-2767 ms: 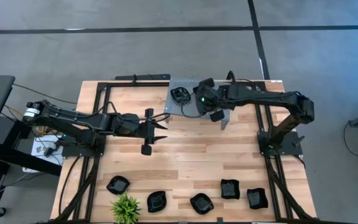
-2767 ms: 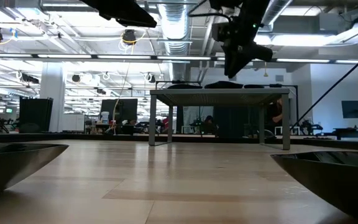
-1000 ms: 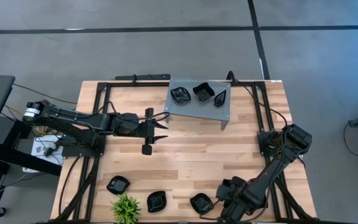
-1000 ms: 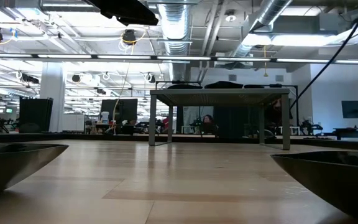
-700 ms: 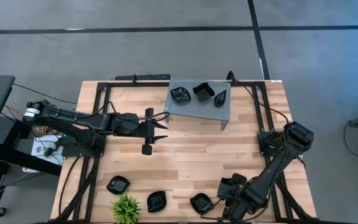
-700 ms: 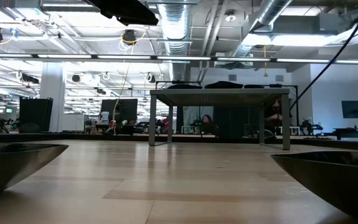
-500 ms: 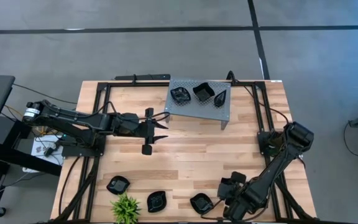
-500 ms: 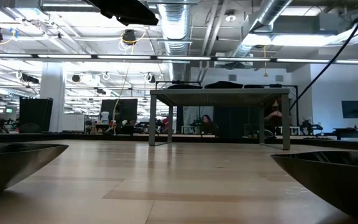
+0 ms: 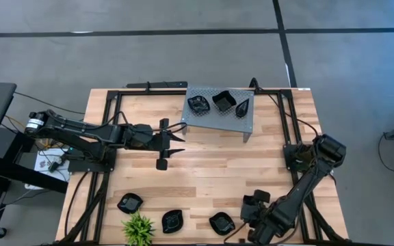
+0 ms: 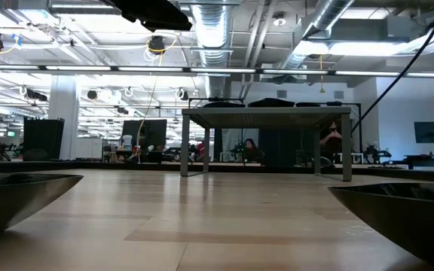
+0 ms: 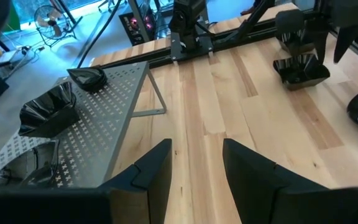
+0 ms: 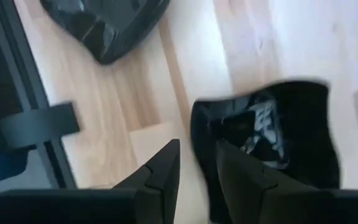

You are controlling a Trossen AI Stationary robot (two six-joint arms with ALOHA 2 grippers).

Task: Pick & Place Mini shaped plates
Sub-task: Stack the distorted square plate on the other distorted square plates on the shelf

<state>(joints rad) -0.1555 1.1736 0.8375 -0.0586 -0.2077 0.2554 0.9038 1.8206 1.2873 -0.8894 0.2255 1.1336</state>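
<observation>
— Where are the small black dishes seen?

— Three are seen on the grey perforated shelf (image 9: pixel 219 117) at the upper middle of the overhead frame: a crinkled one (image 9: pixel 198 104), a square one (image 9: pixel 222 100) and a pointed one (image 9: pixel 242 107). Three more are laid along the bottom edge of the table (image 9: pixel 211 171): one (image 9: pixel 130 202) at lower left, one (image 9: pixel 173 221) just right of the green plant (image 9: pixel 138 229), and one (image 9: pixel 222 223) at lower middle. A seventh, a square dish (image 12: pixel 278 130), is found under the right gripper (image 9: pixel 255 205) at lower right.

— How is that gripper set?

— It is lowered onto the dish, and the near wall of the dish is seen between its two fingers (image 12: pixel 160 171). Whether the wall is pinched cannot be told.

— And the left gripper (image 9: pixel 173 140)?

— It is held at the middle left, over bare wood and just left of the shelf. Its jaws are partly open, and nothing is held between them.
</observation>
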